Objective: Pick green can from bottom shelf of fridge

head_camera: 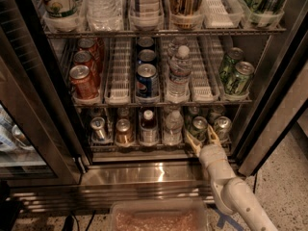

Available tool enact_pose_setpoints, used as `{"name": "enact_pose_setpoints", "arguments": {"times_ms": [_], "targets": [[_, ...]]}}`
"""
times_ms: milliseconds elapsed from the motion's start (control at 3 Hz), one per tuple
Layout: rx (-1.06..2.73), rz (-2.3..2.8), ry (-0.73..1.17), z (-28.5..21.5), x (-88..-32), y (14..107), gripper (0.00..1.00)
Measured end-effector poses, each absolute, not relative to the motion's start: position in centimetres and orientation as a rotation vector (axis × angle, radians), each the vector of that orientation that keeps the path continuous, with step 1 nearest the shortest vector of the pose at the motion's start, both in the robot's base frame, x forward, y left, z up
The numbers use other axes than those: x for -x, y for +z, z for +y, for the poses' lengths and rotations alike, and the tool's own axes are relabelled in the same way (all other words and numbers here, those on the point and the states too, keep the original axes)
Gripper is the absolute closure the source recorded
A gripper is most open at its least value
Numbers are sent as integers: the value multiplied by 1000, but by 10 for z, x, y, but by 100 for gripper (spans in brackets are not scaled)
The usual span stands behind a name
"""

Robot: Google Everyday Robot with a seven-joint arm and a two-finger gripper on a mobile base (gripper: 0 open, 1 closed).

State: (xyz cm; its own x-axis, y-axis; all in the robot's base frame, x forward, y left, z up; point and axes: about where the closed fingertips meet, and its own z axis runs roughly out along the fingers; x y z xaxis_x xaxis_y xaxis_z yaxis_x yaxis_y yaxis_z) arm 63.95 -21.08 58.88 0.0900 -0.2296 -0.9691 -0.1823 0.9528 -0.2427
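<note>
End effector: my end effector (201, 135) sits at the front edge of the bottom shelf (130, 148), about 4 o'clock from the middle of my view, at the tip of the pale arm (230, 189) that runs off toward 5 o'clock.
Opening: part open with nothing clamped. One tan finger (192, 142) shows at the can's 8 o'clock and the other at its 4 o'clock. I cannot tell whether either touches it.
Green can: the green can (198, 124) stands upright at the front of its lane, silver top up, between those two fingers.
Same shelf: a silvery can (223, 125) is just beside it at 3 o'clock and a clear water bottle (173, 127) just beside it at 9 o'clock. Further along I see a dark bottle with a white cap (148, 127) and a copper can (123, 130).
Shelf above: lime-green cans (237, 76) at its 1 o'clock, a Pepsi can (147, 80) at 11 o'clock, red cans (83, 81) at 10 o'clock.
Fridge: the fridge (144, 174) shows its steel base just below the shelf, at 6 o'clock.
</note>
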Motion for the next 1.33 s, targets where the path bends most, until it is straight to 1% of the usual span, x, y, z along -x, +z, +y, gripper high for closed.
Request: {"name": "enact_pose_setpoints", "arguments": {"times_ms": [333,667,1000,1333], "targets": [[336,1490,-26,-208,-642,589,38],[338,1499,-8,-204,-644,587,57],[339,1512,10,-203,-646,585,81],[339,1512,10,-203,-646,585,100]]}}
